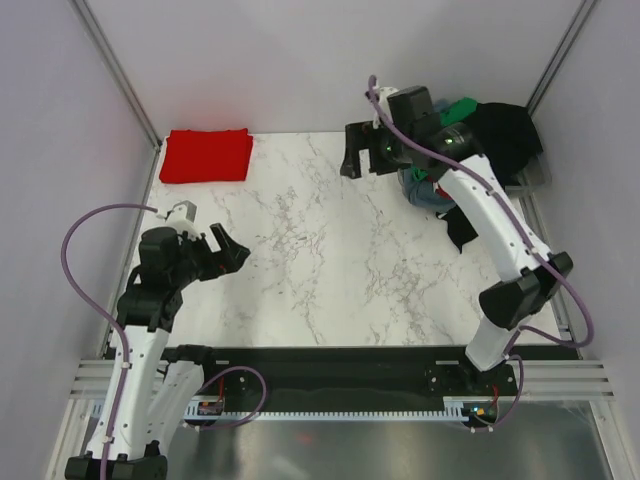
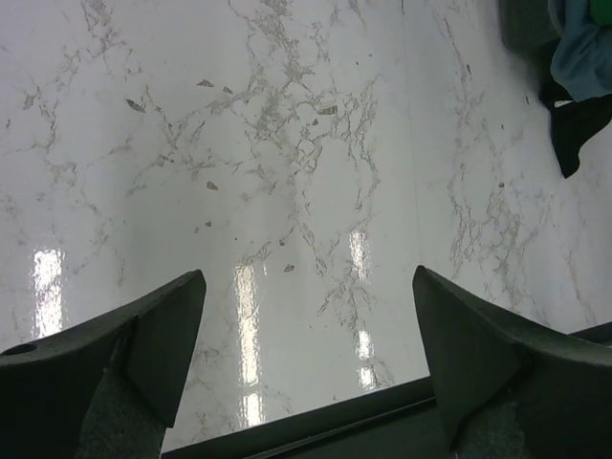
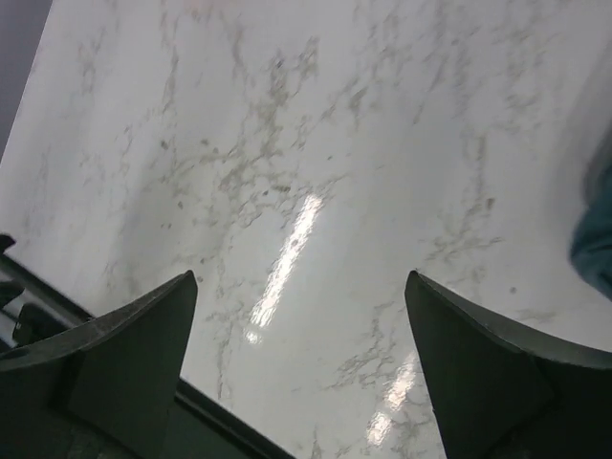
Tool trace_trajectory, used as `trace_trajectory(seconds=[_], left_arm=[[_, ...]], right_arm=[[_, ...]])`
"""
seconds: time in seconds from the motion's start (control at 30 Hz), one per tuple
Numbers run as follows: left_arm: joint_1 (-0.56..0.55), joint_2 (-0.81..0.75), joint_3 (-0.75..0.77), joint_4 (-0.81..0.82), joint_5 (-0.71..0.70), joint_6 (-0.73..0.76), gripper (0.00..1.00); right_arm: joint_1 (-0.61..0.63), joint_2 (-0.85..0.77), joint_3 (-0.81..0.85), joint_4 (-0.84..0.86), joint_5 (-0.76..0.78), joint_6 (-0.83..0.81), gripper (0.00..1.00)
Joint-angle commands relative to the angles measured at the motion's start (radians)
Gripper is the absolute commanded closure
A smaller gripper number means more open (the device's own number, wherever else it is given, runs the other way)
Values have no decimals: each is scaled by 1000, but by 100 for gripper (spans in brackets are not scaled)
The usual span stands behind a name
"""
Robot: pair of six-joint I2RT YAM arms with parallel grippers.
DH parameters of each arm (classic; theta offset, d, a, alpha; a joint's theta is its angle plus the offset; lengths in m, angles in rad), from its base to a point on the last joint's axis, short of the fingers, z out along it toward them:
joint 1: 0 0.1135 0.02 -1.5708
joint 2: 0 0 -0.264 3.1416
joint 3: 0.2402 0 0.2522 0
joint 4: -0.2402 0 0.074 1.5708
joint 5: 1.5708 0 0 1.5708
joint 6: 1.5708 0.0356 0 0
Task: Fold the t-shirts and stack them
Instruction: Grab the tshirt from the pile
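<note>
A folded red t-shirt (image 1: pixel 206 155) lies flat in the far left corner of the table (image 1: pixel 320 280) — likely the start of the stack, parked clear of the working middle. The unfolded ones sit bunched at the far right edge: a black t-shirt (image 1: pixel 505 135), a green t-shirt (image 1: pixel 462 108) and a grey-blue t-shirt (image 1: pixel 425 190), partly hidden by the right arm (image 1: pixel 500 225). A clear bin shows at the far right. The right gripper (image 1: pixel 358 165) hangs just beside them, jaws spread and empty. The left gripper (image 1: pixel 228 247) waits at the near left, jaws likewise released — probably ready for the next shirt.
</note>
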Motion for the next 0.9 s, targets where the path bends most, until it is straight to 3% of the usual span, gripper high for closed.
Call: trace_trajectory(seconds=[0.0,0.07,0.13,0.2,0.4,0.63,0.87], left_arm=[[-4,-19,40,-10,-25,0,4],[-4,-31,54,-21,-54,-3,4],[-4,-54,62,-41,-72,-6,4],[-5,-72,60,-50,-104,-23,3],[-5,-88,42,-44,-147,-42,2],[-5,-80,39,-50,-197,-51,3],[-5,-83,37,-48,-203,-51,4]], right_arm=[[-23,-122,41,24,327,32,2],[-84,-151,-17,73,374,81,2],[-212,-152,-43,90,223,120,2],[-286,-112,-34,70,165,167,2],[-432,14,43,53,194,143,2],[-501,192,177,44,268,103,4],[-508,301,195,39,329,82,5]])
